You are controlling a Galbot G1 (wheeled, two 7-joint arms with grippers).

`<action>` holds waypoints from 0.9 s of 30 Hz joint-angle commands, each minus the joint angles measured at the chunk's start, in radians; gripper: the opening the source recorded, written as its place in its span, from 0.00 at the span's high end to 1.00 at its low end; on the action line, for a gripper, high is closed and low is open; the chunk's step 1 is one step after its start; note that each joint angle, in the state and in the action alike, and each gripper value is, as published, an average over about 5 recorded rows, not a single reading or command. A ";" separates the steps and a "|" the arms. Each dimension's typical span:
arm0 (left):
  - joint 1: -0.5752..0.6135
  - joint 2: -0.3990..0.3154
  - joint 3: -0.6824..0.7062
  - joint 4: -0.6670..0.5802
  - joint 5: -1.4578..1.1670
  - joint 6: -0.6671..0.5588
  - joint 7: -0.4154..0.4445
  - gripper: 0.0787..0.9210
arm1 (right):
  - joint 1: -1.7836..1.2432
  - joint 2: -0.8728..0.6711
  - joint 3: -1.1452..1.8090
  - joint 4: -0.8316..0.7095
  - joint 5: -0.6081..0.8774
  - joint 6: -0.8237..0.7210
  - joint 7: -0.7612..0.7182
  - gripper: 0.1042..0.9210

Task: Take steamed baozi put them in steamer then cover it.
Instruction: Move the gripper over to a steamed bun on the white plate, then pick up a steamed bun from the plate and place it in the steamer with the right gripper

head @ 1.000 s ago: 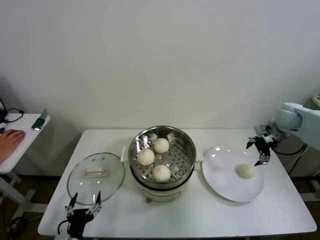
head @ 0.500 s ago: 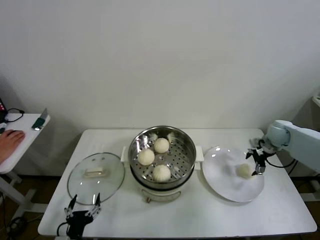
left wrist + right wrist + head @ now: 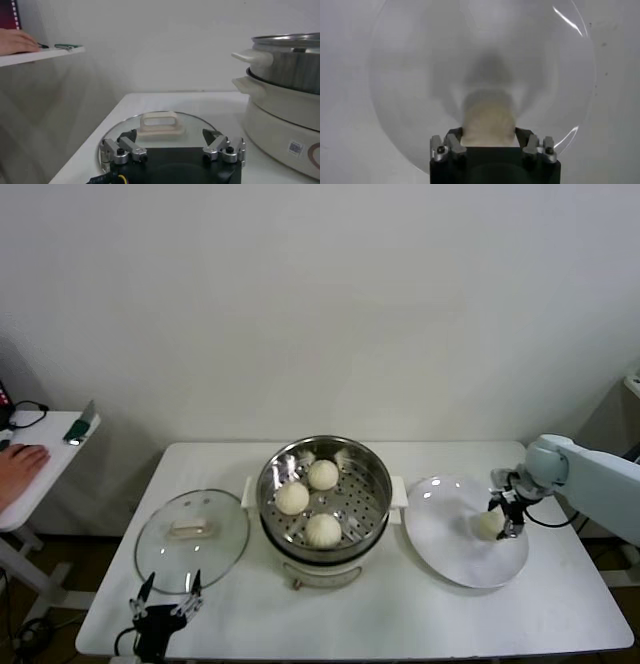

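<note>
The right gripper closes its fingers around the last smooth, dome-shaped baozi on a round white plate, near the table's right edge. Three creamy buns sit on the perforated floor of the shiny steel steamer. The glass cover, bar handle upward, lies flat to the left. The left gripper hangs spread wide at the table's front edge.

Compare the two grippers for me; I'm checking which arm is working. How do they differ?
The right gripper is down on the plate, its fingers around the last baozi; the left gripper is open, holding nothing. The right is at work; the left waits near the cover. Both are the same black build.
</note>
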 commanded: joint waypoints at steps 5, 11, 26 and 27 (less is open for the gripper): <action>-0.002 0.002 -0.001 -0.001 0.000 0.003 -0.001 0.12 | 0.284 -0.046 -0.200 0.146 0.125 -0.035 0.002 0.34; -0.014 0.013 0.000 -0.005 0.000 0.012 0.002 0.12 | 0.837 0.008 -0.612 0.414 0.387 -0.088 0.004 0.34; -0.016 0.037 -0.004 -0.015 -0.017 0.019 0.006 0.12 | 0.963 0.288 -0.459 0.660 0.754 -0.316 0.159 0.34; -0.015 0.037 -0.005 -0.015 -0.019 0.019 0.006 0.12 | 0.937 0.299 -0.449 0.662 0.754 -0.325 0.173 0.34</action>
